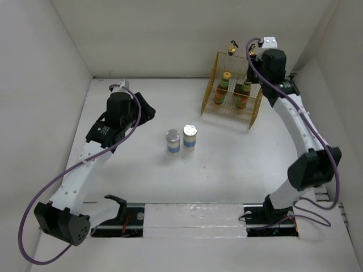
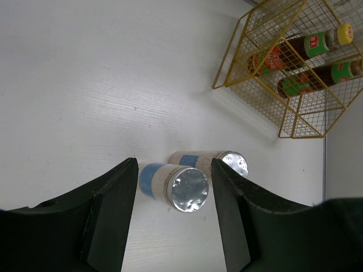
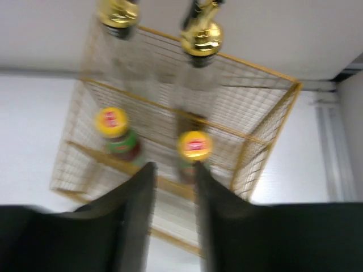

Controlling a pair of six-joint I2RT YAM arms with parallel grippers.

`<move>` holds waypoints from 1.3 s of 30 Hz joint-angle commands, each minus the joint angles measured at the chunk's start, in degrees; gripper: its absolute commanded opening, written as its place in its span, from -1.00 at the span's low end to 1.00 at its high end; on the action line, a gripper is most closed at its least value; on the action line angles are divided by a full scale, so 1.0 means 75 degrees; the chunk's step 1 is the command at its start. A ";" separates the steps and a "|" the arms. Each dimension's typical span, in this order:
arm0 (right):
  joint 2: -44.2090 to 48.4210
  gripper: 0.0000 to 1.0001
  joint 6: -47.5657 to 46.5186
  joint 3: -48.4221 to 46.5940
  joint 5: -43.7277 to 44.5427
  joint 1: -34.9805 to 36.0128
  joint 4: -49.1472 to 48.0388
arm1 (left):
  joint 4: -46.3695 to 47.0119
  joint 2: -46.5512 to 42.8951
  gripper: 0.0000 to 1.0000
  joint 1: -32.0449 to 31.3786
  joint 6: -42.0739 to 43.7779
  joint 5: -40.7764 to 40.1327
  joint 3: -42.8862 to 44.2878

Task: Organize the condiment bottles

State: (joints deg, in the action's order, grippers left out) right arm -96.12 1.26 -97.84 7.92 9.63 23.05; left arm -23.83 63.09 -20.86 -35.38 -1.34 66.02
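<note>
Two white blue-banded cylinders with silver lids (image 1: 172, 141) (image 1: 190, 137) stand side by side mid-table. My left gripper (image 1: 146, 111) hovers to their left, open and empty; in the left wrist view (image 2: 174, 162) the nearer cylinder (image 2: 173, 184) shows between its fingers, the other cylinder (image 2: 210, 161) behind. Two red bottles with yellow caps (image 1: 224, 86) (image 1: 244, 93) stand in the yellow wire rack (image 1: 210, 107). Two gold-spouted glass bottles show at the rack's back; both spouts (image 3: 118, 14) (image 3: 201, 37) show in the blurred right wrist view. My right gripper (image 1: 253, 71) (image 3: 174, 168) is open and empty above the rack.
White walls enclose the table on the left, back and right; the rack (image 2: 255, 79) stands close to the back right corner. A metal rail (image 1: 193, 218) with both arm bases runs along the near edge.
</note>
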 commanded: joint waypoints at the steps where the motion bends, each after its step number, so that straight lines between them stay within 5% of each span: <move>1: 0.1420 -0.39 -0.0330 0.1027 -0.0492 0.0707 -0.0482 | 0.0061 -0.0209 0.01 0.0039 0.0111 0.0003 0.0115; 3: 0.1891 -0.70 -0.0483 0.1745 -0.1393 0.1267 -0.0554 | 0.0061 -0.0209 0.01 0.0039 0.0111 0.0003 0.0115; 6: 0.2735 -0.72 -0.0484 0.3011 -0.2212 0.2204 -0.0483 | -0.0009 -0.0209 0.01 0.0039 0.0111 0.0003 0.0185; 7: 0.2946 -0.58 -0.0565 0.3293 -0.2367 0.2452 -0.0483 | -0.0009 -0.0209 0.01 0.0039 0.0111 0.0003 0.0186; 8: 0.3296 -0.10 -0.0566 0.3806 -0.2497 0.2710 -0.0483 | -0.0010 -0.0139 0.01 0.0039 0.0111 0.0003 0.0186; 10: 0.3545 0.44 -0.0636 0.4231 -0.2825 0.3341 -0.0483 | -0.0010 -0.0069 0.01 0.0039 0.0111 0.0003 0.0256; 12: 0.3546 0.79 -0.0707 0.4631 -0.3047 0.3660 -0.0483 | -0.0010 0.0013 0.01 0.0039 0.0111 0.0003 0.0337; 17: 0.2950 1.00 -0.0918 0.4725 -0.2956 0.4305 -0.0657 | -0.0010 0.0084 0.01 0.0039 0.0111 0.0074 0.0338; 32: 0.0067 0.96 -0.0953 0.3543 -0.1584 0.4376 -0.2252 | -0.0010 -0.0057 0.01 0.0039 0.0041 0.0214 0.0256; 35: -0.0087 0.80 -0.0871 0.3448 -0.1513 0.4376 -0.2509 | -0.0010 -0.0127 0.01 0.0039 0.0041 0.0132 0.0186; 39: -0.0088 0.08 -0.0731 0.3285 -0.1595 0.4376 -0.2675 | -0.0010 -0.0127 0.01 0.0039 0.0041 0.0132 0.0186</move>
State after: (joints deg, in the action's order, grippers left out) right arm -97.95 -5.15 -69.54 -4.86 42.09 8.45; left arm -24.32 63.83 -20.86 -35.40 -0.23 66.04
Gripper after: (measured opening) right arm 0.624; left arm 0.502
